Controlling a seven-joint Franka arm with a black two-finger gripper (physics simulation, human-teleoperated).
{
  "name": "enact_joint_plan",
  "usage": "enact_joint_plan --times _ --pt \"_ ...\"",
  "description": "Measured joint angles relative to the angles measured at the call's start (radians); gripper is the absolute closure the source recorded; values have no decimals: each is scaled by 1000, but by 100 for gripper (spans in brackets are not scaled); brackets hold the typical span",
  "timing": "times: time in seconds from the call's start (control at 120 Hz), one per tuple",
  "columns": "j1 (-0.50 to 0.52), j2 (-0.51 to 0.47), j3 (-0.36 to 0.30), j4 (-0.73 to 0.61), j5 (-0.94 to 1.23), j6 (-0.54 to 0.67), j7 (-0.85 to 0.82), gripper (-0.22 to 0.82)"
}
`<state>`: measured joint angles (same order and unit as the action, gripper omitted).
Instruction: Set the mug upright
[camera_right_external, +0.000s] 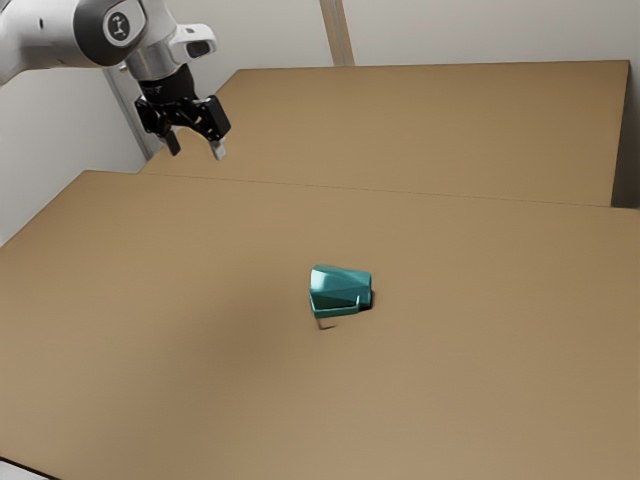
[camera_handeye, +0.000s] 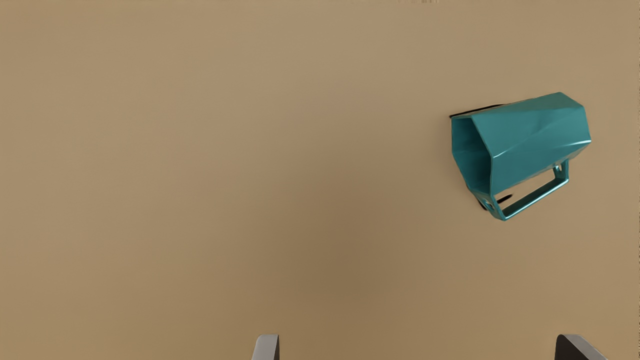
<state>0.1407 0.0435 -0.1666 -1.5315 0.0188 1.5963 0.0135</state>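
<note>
High over the table at the exterior view's upper left, my gripper (camera_right_external: 196, 151) is open and holds nothing. A teal faceted mug (camera_right_external: 341, 288) lies on its side on the brown table (camera_right_external: 450, 380), its mouth toward the exterior view's left and its handle low along the near side. In the wrist view the fingertips of my gripper (camera_handeye: 417, 346) stand wide apart. The mug (camera_handeye: 537, 135) is well apart from them there, showing its hollow mouth and angular handle.
The tabletop (camera_handeye: 200, 150) stretches widely around the mug. Behind it in the exterior view is another brown surface (camera_right_external: 420, 130), with pale walls (camera_right_external: 260, 30) beyond.
</note>
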Motion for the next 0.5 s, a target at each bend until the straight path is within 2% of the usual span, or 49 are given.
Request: enact_joint_plan --times 0.342,0.5 --pt "-5 -13 -1 -12 -22 -20 -30 0" --pt "25 -21 3 -115 -137 8 -38 0"
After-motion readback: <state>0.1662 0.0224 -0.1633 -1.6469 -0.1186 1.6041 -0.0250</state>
